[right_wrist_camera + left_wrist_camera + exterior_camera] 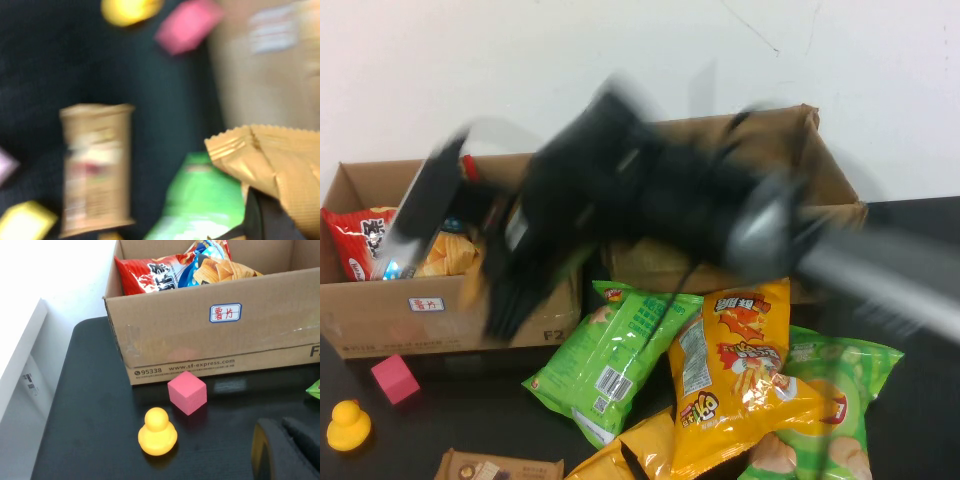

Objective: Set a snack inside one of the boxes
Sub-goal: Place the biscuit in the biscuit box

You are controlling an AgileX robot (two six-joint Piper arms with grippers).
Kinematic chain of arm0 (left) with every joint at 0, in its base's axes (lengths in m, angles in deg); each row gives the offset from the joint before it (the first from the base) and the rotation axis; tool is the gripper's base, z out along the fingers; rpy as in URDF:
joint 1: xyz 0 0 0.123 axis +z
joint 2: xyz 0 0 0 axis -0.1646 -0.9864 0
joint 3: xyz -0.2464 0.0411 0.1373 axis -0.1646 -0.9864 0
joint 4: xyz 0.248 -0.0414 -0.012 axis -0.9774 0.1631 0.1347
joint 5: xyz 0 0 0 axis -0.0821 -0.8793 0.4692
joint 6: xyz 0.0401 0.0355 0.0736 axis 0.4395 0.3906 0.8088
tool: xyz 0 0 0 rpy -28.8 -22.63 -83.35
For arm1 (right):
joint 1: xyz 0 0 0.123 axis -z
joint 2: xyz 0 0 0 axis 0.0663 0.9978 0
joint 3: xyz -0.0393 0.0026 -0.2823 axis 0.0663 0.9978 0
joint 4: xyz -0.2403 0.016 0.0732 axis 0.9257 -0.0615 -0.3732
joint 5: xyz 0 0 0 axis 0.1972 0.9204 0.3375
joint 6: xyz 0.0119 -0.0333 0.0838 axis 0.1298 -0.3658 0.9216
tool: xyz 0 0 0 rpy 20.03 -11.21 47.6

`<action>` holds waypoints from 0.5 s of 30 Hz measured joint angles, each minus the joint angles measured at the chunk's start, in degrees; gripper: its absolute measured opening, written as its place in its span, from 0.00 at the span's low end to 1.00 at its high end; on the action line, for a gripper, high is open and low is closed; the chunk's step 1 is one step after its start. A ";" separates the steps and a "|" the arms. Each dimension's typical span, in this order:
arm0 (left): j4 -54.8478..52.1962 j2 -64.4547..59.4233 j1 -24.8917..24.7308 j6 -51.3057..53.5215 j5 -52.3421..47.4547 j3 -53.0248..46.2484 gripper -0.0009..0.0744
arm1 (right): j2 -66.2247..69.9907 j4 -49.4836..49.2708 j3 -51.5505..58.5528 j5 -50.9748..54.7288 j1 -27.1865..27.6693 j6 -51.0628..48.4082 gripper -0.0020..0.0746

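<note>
My right gripper (505, 300) is blurred in motion in front of the left cardboard box (380, 310). It is shut on a tan-orange snack bag (280, 165), with one dark finger (265, 220) showing under the bag. The left box (200, 340) holds a red bag (360, 240) and a chips bag (450, 255). A second, larger box (830, 170) stands at the back right. My left gripper (282, 450) is low over the dark table well back from the left box, shut and empty.
A green bag (610, 360), a yellow bag (735, 370) and another green bag (830, 400) lie in front of the boxes. A pink cube (395, 378), a yellow duck (348, 425) and a brown snack bar (500, 467) sit at the front left.
</note>
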 joint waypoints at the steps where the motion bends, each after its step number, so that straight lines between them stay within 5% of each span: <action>1: 0.00 0.00 0.00 0.00 0.00 0.00 0.01 | -1.42 1.47 0.00 -0.74 1.52 1.15 0.14; 10: 0.00 0.00 0.00 -0.40 0.00 0.00 0.01 | -1.60 4.49 -0.10 -8.88 19.80 4.91 0.17; 15: 0.00 0.00 0.00 -0.55 0.00 0.00 0.01 | 2.06 0.16 -0.10 -11.08 27.00 6.09 0.58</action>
